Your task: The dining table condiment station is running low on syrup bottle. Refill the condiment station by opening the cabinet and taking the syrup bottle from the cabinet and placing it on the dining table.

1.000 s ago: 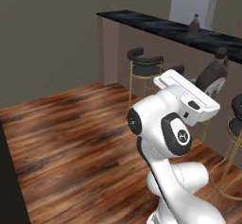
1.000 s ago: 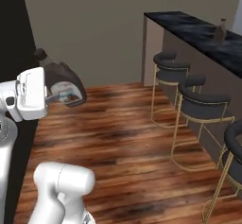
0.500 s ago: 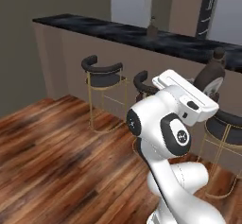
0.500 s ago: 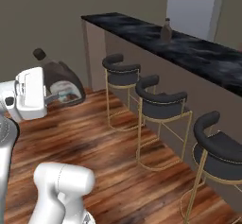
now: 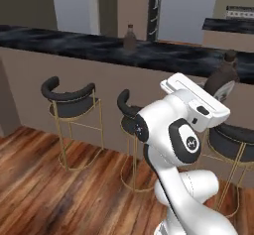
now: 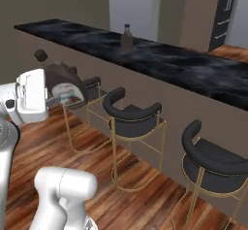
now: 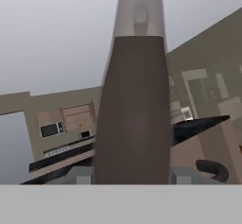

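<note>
My gripper [image 6: 62, 98] is shut on the syrup bottle [image 6: 60, 78], a dark brown bottle with a dark cap and a pale label, held up in the air and tilted. The same bottle [image 5: 223, 80] peeks out behind the white hand, to the right of the arm. In the hand view the syrup bottle [image 7: 134, 109] stands between my fingertips [image 7: 82, 176] and runs up the middle. The dining table [image 5: 74, 43], with its black veined top [image 6: 169, 61], spans the scene ahead. The cabinet is out of view.
Another brown bottle [image 5: 130, 36] stands on the table top [image 6: 127, 37]. Black stools with gold legs [image 5: 69, 100] [image 6: 133, 115] [image 6: 215, 158] line the table's front, between me and it. Wooden floor [image 5: 44, 179] lies open to the left.
The base has turned and driven, so the whole scene shifted: the dining table and stools now lie across the view and closer. The bottle stays in my grip, with the arm's pose unchanged.
</note>
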